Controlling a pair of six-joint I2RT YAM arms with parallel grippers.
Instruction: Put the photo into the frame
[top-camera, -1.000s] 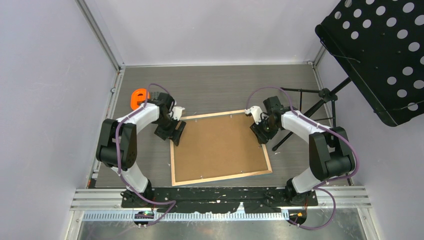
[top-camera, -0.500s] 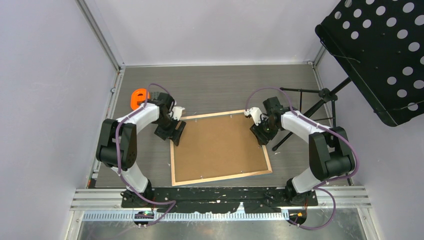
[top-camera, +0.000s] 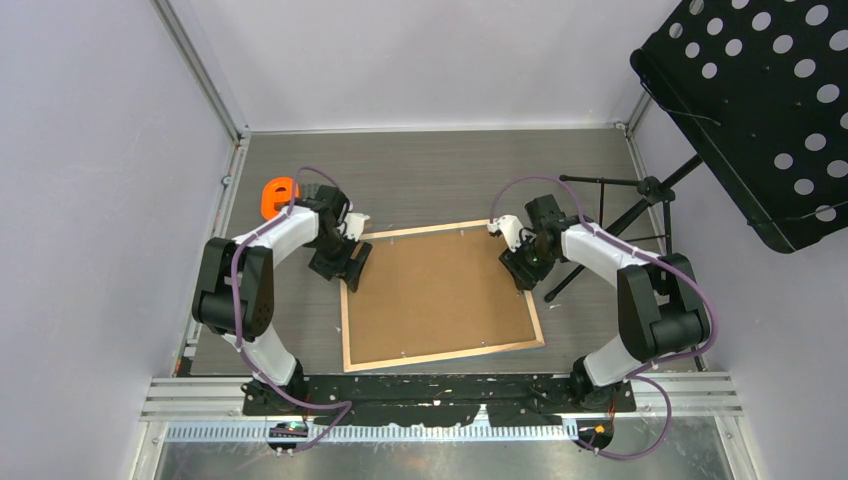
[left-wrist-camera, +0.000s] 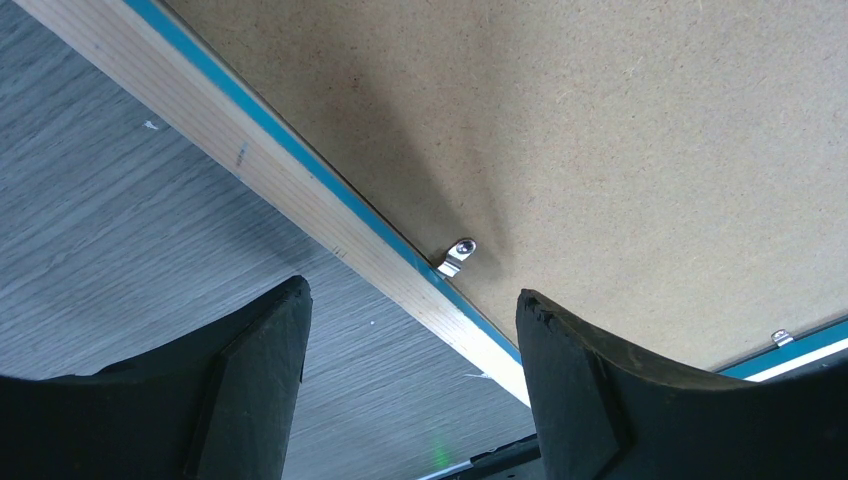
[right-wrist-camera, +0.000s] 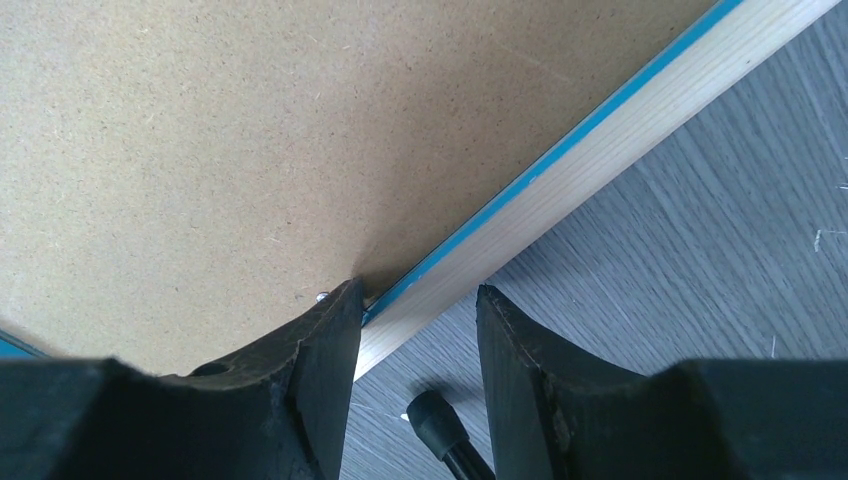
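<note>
The frame (top-camera: 445, 355) lies face down in the middle of the table, its light wood back up. A brown backing board (top-camera: 435, 295) fills it, so the photo is hidden. My left gripper (top-camera: 351, 265) is open and empty over the frame's left rail (left-wrist-camera: 290, 185), with one finger over the table and the other over the board (left-wrist-camera: 620, 130), near a metal clip (left-wrist-camera: 457, 255). My right gripper (top-camera: 521, 268) is open and straddles the right rail (right-wrist-camera: 600, 165). Its inner fingertip (right-wrist-camera: 335, 320) rests at the board's edge (right-wrist-camera: 250, 130), on a clip.
An orange object (top-camera: 277, 197) sits at the back left, behind my left arm. A black perforated music stand (top-camera: 760, 110) overhangs the right side. Its tripod legs (top-camera: 600, 225) reach the table by my right gripper, with one rubber foot (right-wrist-camera: 440, 425) between the fingers. Walls enclose the table.
My right gripper has not visibly moved. The left gripper and the frame have not visibly moved.
</note>
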